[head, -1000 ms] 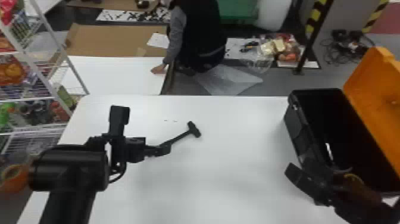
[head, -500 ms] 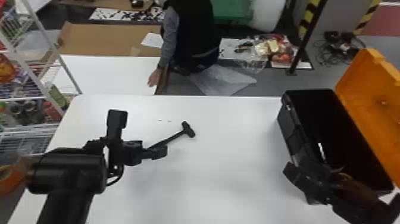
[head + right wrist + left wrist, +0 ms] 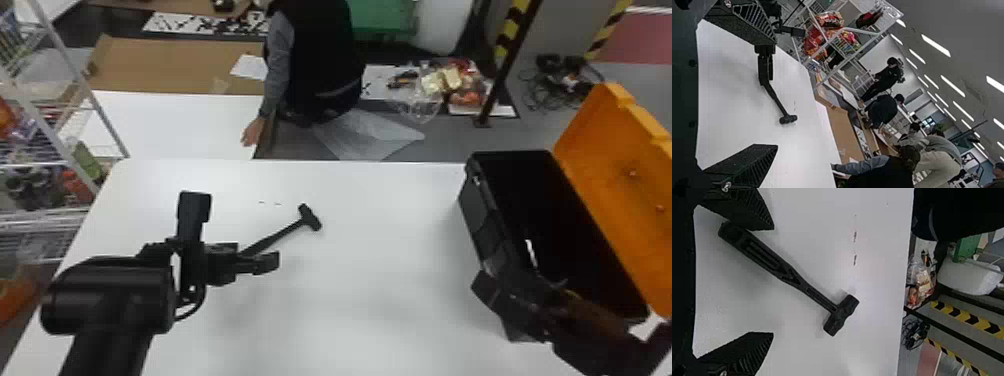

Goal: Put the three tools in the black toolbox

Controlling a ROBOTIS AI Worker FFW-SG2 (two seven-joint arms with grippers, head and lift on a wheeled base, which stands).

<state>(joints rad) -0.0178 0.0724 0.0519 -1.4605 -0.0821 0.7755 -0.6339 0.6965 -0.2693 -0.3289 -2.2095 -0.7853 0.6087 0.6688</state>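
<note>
My left gripper [image 3: 256, 262] is low over the left part of the table, beside the handle end of a black hammer [image 3: 277, 236]. In the left wrist view the left gripper [image 3: 773, 281] is open; the hammer [image 3: 785, 272] lies flat, its handle end close to one finger and its head pointing away. The black toolbox [image 3: 477, 215] stands on the right with its orange lid raised. Inside it a pale object [image 3: 531, 252] is partly visible. The right gripper [image 3: 520, 300] is over the toolbox's near part; in its own view the right gripper [image 3: 776, 93] is open and holds nothing.
The white table [image 3: 380, 300] carries both hammer and toolbox. The orange lid [image 3: 620, 200] leans outward at the right. A wire shelf [image 3: 65, 115] stands beyond the left edge, and a second white table [image 3: 185, 125] lies past the far edge.
The head view has shifted slightly, moving the toolbox and hammer left in it. My left gripper has moved a little toward the table's near side relative to the hammer.
</note>
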